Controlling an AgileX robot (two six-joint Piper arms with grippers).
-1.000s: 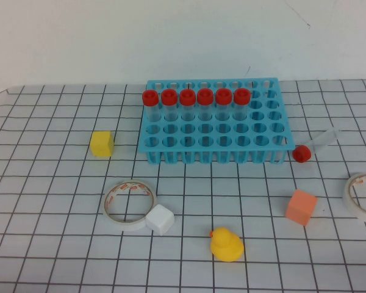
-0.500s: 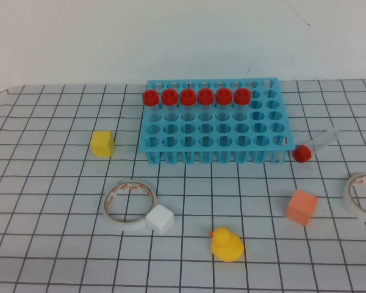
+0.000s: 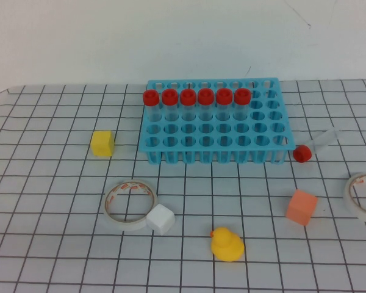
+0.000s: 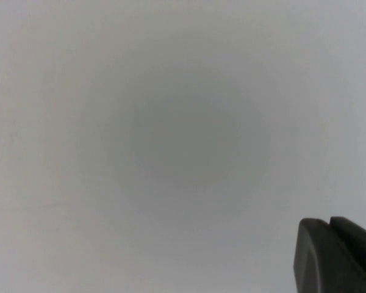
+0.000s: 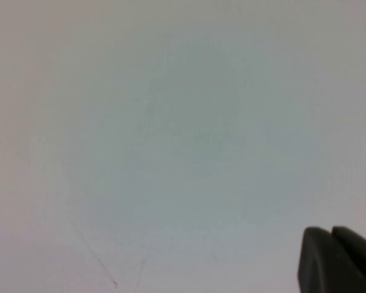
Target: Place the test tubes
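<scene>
Nothing has moved since the earlier frames: every object lies where it lay, and neither arm has entered the high view.

Your left gripper shows only in its own wrist view, as two dark, matte fingertips pressed together with a thin seam between them, holding nothing, in front of a plain pale surface. Your right gripper looks the same in its wrist view: dark tips closed against each other, empty, in front of a blank pale surface with a few faint scratches.

Out on the white sheet with a black grid, the blue plastic rack with round holes stands at the far middle. Six clear tubes with red caps stand upright in one row toward its back, filling the six holes nearest your left. The one loose clear tube with a red cap lies on its side just beside the rack's near right corner, cap nearest the corner and body angled away to the right; you cannot tell whether the cap touches the rack.

To the rack's left sits a yellow foam cube. Nearer you lies a flat white tape roll with a small white cube touching its rim, then a glossy yellow rubber duck, an orange foam cube, and a second white tape roll cut by the right edge.
</scene>
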